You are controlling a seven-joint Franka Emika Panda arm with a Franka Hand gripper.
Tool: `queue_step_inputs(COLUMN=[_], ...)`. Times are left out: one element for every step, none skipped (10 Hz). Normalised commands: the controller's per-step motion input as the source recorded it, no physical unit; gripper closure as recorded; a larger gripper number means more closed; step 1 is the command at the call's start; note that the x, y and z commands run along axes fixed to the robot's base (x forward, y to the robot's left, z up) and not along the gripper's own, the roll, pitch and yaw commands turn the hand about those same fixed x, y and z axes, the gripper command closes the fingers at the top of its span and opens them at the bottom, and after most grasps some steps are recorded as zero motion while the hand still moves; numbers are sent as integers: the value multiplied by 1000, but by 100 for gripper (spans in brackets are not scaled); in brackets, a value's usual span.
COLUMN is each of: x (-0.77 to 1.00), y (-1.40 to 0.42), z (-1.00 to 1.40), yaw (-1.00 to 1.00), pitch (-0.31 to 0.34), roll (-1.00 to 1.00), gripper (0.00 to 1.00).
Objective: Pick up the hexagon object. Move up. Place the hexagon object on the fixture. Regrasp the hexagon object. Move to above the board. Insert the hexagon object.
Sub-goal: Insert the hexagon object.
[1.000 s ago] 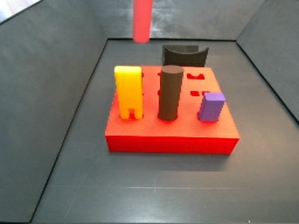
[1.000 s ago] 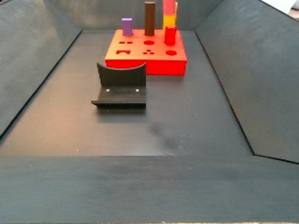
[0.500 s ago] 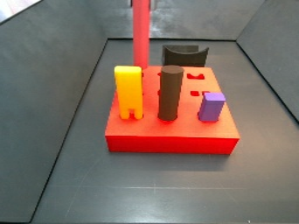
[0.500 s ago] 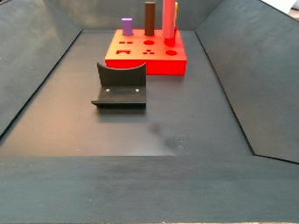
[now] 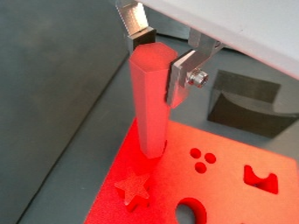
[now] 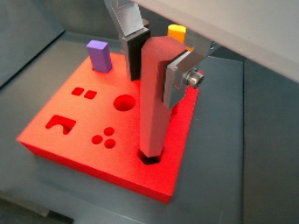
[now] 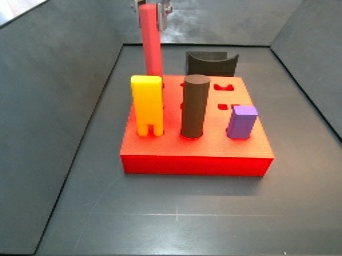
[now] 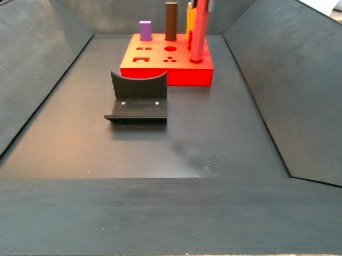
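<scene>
The hexagon object [image 6: 151, 114], a long red prism bar, stands upright with my gripper [image 6: 155, 63] shut on its upper end. Both wrist views show the silver fingers [image 5: 184, 73] pressed on two sides of the bar [image 5: 149, 105]. Its lower end meets the red board [image 6: 70, 140] at a dark hole near one edge. In a side view the bar [image 7: 150, 45] hangs behind the yellow peg [image 7: 146, 103], with the gripper [image 7: 154, 8] at the picture's top. The dark fixture [image 8: 138, 97] stands on the floor apart from the board [image 8: 166, 71].
The board [image 7: 201, 155] carries a brown cylinder [image 7: 195, 105] and a purple peg [image 7: 242, 121] next to the yellow one, plus a red star peg, and round and other open holes [image 5: 132, 188]. Grey sloping walls [image 7: 67, 80] close in the floor on both sides.
The gripper has come straight down with the hexagon object. The bar's lower end has dropped from above the pegs to the board's surface, and the fingers now show in a side view.
</scene>
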Motion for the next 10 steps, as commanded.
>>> queue_step_inputs(x=[0, -169, -146, 0, 134, 106, 123, 97, 0, 0], y=[343, 397, 277, 29, -49, -111, -140, -166, -106, -109], z=[0, 0, 0, -54, -114, -60, -26, 0, -20, -109], yaw=[-146, 0, 66, 46, 0, 0, 26, 26, 3, 26], pitch=[-164, -107, -79, -27, -11, -30, -24, -6, 0, 20], roll=[-299, -191, -114, -49, -31, -33, -20, 0, 0, 34], gripper=[100, 100, 100, 100, 100, 100, 100, 100, 100, 100])
